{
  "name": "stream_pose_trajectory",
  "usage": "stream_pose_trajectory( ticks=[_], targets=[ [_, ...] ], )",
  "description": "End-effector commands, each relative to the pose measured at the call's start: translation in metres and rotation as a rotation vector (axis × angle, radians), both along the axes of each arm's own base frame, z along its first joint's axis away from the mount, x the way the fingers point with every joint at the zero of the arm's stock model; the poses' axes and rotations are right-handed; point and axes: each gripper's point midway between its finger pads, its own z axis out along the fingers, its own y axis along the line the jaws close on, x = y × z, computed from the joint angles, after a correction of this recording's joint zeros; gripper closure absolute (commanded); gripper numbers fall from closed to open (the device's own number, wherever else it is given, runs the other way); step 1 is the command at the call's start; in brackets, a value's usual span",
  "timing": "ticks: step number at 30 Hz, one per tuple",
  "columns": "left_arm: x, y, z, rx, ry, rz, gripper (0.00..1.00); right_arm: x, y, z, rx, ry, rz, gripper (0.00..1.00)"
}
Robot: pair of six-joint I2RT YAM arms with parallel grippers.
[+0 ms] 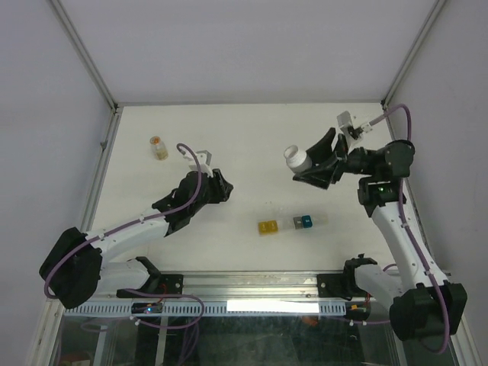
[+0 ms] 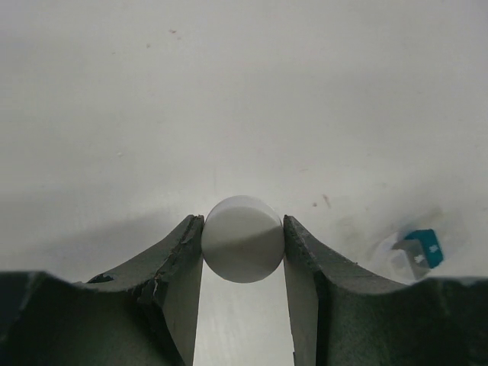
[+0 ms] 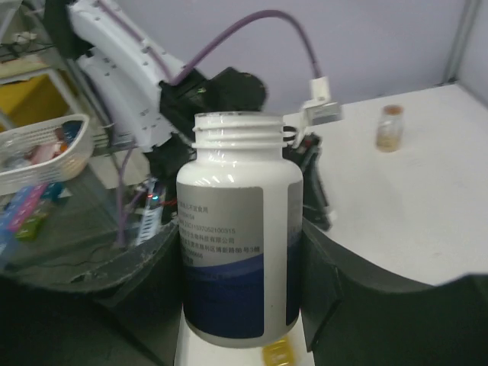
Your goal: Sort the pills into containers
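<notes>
containers (image 1: pixel 293 223): strip lies on the table (image 1: pixel 252 130) between both arms, yellow cell at left, teal cell beside, the others clear | left gripper (image 1: pixel 219 187): clamped on a white round cap (image 2: pixel 242 248) | right gripper (image 1: pixel 316 164): grasps an open white bottle (image 3: pixel 240 252) | label: grey and blue, print too small to read | small amber vial (image 1: pixel 157 146): far left, well apart

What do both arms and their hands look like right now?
The left arm and right arm are white links with black joints. A purple cable loops to each wrist. The left hand and right hand are black, each with two broad curved fingers.
</notes>
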Motion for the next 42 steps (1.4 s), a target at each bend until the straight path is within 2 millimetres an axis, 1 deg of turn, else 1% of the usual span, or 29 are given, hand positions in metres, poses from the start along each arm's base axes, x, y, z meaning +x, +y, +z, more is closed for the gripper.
stream_pose_trajectory(
  ticks=[1, 3, 4, 5, 6, 7, 8, 9, 10, 11, 12, 13, 14, 15, 16, 17, 18, 19, 22, 23, 26, 27, 28, 31, 33, 35, 38, 40, 42],
  targets=[
    [0.011, 0.025, -0.024, 0.173, 0.036, 0.062, 0.93, -0.051, -0.008, 0.013, -0.056, -0.016, 0.084, 1.00],
    [0.013, 0.026, -0.035, 0.215, 0.069, 0.059, 0.92, 0.009, -0.034, 0.040, 0.012, -0.073, -0.240, 1.00],
    [0.016, 0.025, -0.038, 0.238, 0.081, 0.053, 0.92, 0.031, -0.045, 0.051, 0.063, -0.058, -0.332, 1.00],
    [0.017, 0.024, -0.042, 0.257, 0.100, 0.047, 0.92, 0.044, -0.048, 0.054, 0.121, 0.008, -0.329, 1.00],
    [0.018, 0.024, -0.047, 0.280, 0.119, 0.039, 0.91, 0.042, -0.041, 0.055, 0.164, 0.051, -0.246, 1.00],
    [0.020, 0.024, -0.051, 0.301, 0.130, 0.035, 0.91, 0.020, -0.024, 0.048, 0.159, 0.057, -0.094, 1.00],
    [0.021, 0.024, -0.056, 0.325, 0.143, 0.035, 0.90, -0.009, -0.008, 0.032, 0.098, 0.021, 0.046, 1.00],
    [0.022, 0.026, -0.062, 0.349, 0.158, 0.040, 0.90, -0.027, 0.000, 0.018, 0.043, -0.028, 0.120, 1.00],
    [0.023, 0.027, -0.069, 0.370, 0.173, 0.045, 0.90, -0.025, -0.002, 0.010, 0.027, -0.063, 0.089, 1.00],
    [0.023, 0.028, -0.075, 0.383, 0.185, 0.046, 0.89, 0.001, -0.012, 0.001, 0.027, -0.016, -0.044, 1.00],
    [0.024, 0.028, -0.080, 0.395, 0.196, 0.043, 0.88, 0.022, -0.023, -0.007, -0.009, -0.017, -0.173, 1.00],
    [0.024, 0.028, -0.082, 0.405, 0.206, 0.037, 0.87, 0.027, -0.025, -0.024, -0.065, -0.026, -0.190, 1.00],
    [0.023, 0.028, -0.085, 0.415, 0.218, 0.031, 0.86, 0.020, -0.023, -0.041, -0.095, 0.005, -0.131, 1.00],
    [0.022, 0.029, -0.088, 0.425, 0.227, 0.026, 0.83, 0.008, -0.019, -0.055, -0.112, 0.038, -0.033, 1.00],
    [0.021, 0.030, -0.090, 0.435, 0.231, 0.023, 0.78, -0.001, -0.016, -0.066, -0.127, 0.040, 0.026, 1.00],
    [0.020, 0.032, -0.092, 0.445, 0.235, 0.025, 0.72, -0.011, -0.017, -0.086, -0.154, 0.108, 0.045, 1.00],
    [0.019, 0.033, -0.094, 0.454, 0.238, 0.027, 0.64, -0.011, -0.019, -0.102, -0.229, -0.044, 0.025, 1.00],
    [0.019, 0.034, -0.095, 0.454, 0.240, 0.027, 0.56, -0.013, -0.022, -0.115, -0.295, -0.080, 0.009, 1.00],
    [0.016, 0.031, -0.095, 0.440, 0.247, 0.009, 0.32, -0.018, -0.031, -0.147, -0.415, -0.090, 0.013, 1.00],
    [0.015, 0.030, -0.094, 0.437, 0.244, -0.001, 0.27, -0.021, -0.032, -0.157, -0.436, -0.089, 0.029, 1.00],
    [0.013, 0.027, -0.084, 0.412, 0.220, -0.024, 0.17, -0.027, -0.036, -0.189, -0.526, -0.075, 0.056, 1.00],
    [0.012, 0.026, -0.078, 0.397, 0.200, -0.033, 0.15, -0.029, -0.037, -0.199, -0.557, -0.073, 0.064, 1.00],
    [0.011, 0.025, -0.070, 0.374, 0.174, -0.044, 0.12, -0.029, -0.039, -0.207, -0.592, -0.074, 0.065, 1.00],
    [0.004, 0.014, -0.039, 0.264, 0.066, -0.108, 0.09, -0.030, -0.042, -0.226, -0.677, -0.072, 0.064, 1.00],
    [-0.006, 0.006, -0.016, 0.168, -0.025, -0.166, 0.02, -0.030, -0.043, -0.235, -0.727, -0.072, 0.063, 1.00],
    [-0.018, -0.001, 0.011, 0.050, -0.138, -0.223, 0.01, -0.033, -0.044, -0.246, -0.777, -0.060, 0.078, 1.00],
    [-0.042, -0.010, 0.045, -0.105, -0.298, -0.328, 0.01, -0.039, -0.044, -0.264, -0.851, -0.037, 0.104, 1.00],
    [-0.050, -0.011, 0.054, -0.151, -0.359, -0.359, 0.01, -0.041, -0.045, -0.273, -0.883, -0.022, 0.112, 1.00],
    [-0.055, -0.012, 0.053, -0.166, -0.374, -0.382, 0.01, -0.044, -0.046, -0.279, -0.907, -0.012, 0.123, 1.00]
  ],
)
